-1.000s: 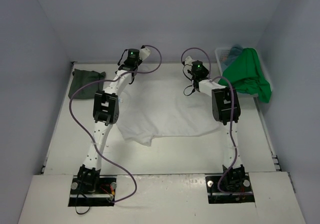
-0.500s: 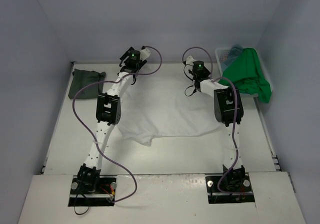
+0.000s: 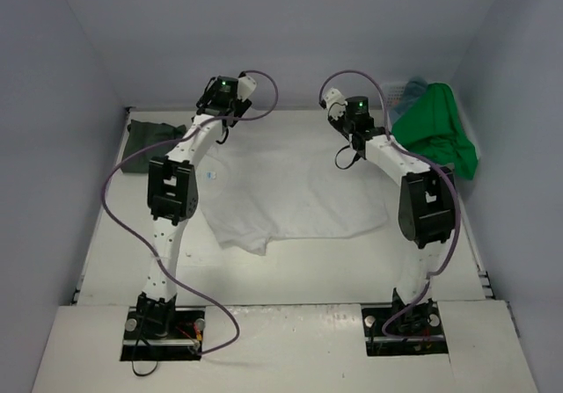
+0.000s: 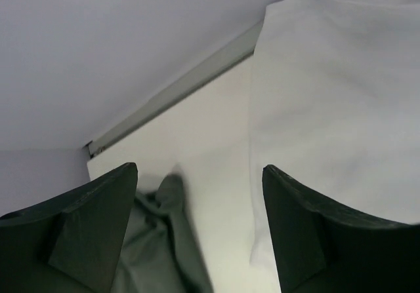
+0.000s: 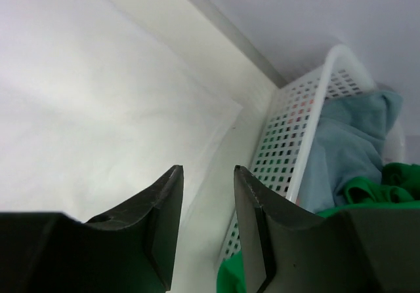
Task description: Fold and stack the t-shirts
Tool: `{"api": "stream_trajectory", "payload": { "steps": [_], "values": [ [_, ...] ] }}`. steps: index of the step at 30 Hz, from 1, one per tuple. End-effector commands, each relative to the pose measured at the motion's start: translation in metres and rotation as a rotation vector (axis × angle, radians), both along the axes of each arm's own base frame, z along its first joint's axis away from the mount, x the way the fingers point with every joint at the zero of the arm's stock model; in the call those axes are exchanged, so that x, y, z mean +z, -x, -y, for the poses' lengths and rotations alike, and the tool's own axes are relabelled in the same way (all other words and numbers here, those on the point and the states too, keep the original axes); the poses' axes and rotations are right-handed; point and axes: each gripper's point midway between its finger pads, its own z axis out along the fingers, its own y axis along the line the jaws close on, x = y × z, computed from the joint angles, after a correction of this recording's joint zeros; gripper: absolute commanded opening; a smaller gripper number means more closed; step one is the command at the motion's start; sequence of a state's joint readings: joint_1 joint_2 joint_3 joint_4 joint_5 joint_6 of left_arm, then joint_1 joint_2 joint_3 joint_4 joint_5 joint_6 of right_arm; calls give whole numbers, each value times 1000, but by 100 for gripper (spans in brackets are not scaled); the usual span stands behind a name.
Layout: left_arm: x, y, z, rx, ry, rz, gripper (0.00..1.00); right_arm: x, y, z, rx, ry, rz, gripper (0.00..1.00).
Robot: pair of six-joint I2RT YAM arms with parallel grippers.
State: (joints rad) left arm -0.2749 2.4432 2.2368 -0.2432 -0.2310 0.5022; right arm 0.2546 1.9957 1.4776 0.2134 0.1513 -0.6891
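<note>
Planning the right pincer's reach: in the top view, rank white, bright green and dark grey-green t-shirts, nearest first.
1. White cloth t-shirt, spread below the right pincer.
2. Bright green cloth t-shirt, at right.
3. Dark grey-green cloth t-shirt, far left.

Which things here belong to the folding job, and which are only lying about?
Belong to the job:
white shirt
dark shirt
green shirt
teal shirt

Only lying about:
basket
table
</note>
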Motion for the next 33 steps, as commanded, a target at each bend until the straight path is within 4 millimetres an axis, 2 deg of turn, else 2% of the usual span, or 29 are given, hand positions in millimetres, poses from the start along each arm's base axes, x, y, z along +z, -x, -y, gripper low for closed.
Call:
{"api": "stream_trajectory", "payload": {
  "steps": [1, 2, 3, 5, 6, 7, 8, 9, 10, 11, 12, 13, 14, 15, 16, 17, 19, 21, 23, 26, 27, 30, 33],
  "values": [
    [108, 46, 4, -15, 149, 72, 71, 17, 46, -20, 128, -113, -124, 34],
    [109, 58, 5, -18, 175, 53, 71, 15, 63, -29, 197, -138, -180, 34],
    [111, 81, 2, -30, 194, 23, 72, -2, 84, -26, 212, -119, -268, 34],
    [111, 107, 9, -93, 230, -24, 72, -2, 107, -23, 235, -112, -311, 34],
    [115, 130, 8, -116, 243, -49, 73, -21, 134, -22, 296, -93, -417, 34],
    [106, 150, 11, -144, 259, -115, 73, -24, 146, -20, 311, -87, -444, 34],
    [120, 172, 20, -211, 299, -126, 73, -20, 157, -17, 324, -77, -449, 34],
    [116, 187, 23, -239, 306, -157, 74, -37, 184, -13, 346, -65, -541, 34],
    [89, 209, 23, -249, 299, -242, 74, -40, 194, -10, 380, -34, -557, 34],
    [85, 223, 25, -274, 298, -257, 74, -31, 203, -5, 386, -20, -533, 34],
    [96, 240, 24, -296, 291, -232, 75, -35, 212, -1, 392, 0, -543, 34],
    [73, 257, 22, -302, 276, -278, 75, -46, 228, 5, 414, 28, -575, 33],
    [84, 269, 19, -322, 265, -239, 75, -41, 235, 8, 423, 42, -559, 33],
    [83, 278, 17, -330, 261, -235, 75, -44, 243, 11, 432, 57, -572, 33],
    [66, 292, 14, -335, 248, -271, 75, -53, 255, 16, 436, 74, -597, 33],
    [76, 302, 11, -346, 243, -237, 75, -50, 258, 19, 450, 99, -580, 33],
    [74, 315, 10, -359, 243, -224, 75, -58, 270, 26, 454, 131, -602, 33],
    [69, 334, 10, -393, 239, -216, 75, -58, 275, 28, 480, 156, -592, 33],
    [57, 351, 11, -425, 223, -214, 76, -62, 282, 32, 498, 181, -596, 34],
    [47, 367, 20, -485, 158, -193, 76, -70, 292, 37, 506, 213, -616, 36],
    [35, 372, 20, -493, 141, -212, 76, -73, 295, 40, 517, 233, -627, 37],
    [23, 374, 17, -483, 118, -225, 76, -86, 306, 49, 543, 288, -665, 40],
    [22, 374, 16, -482, 115, -212, 76, -93, 312, 51, 565, 305, -685, 43]
  ]
}}
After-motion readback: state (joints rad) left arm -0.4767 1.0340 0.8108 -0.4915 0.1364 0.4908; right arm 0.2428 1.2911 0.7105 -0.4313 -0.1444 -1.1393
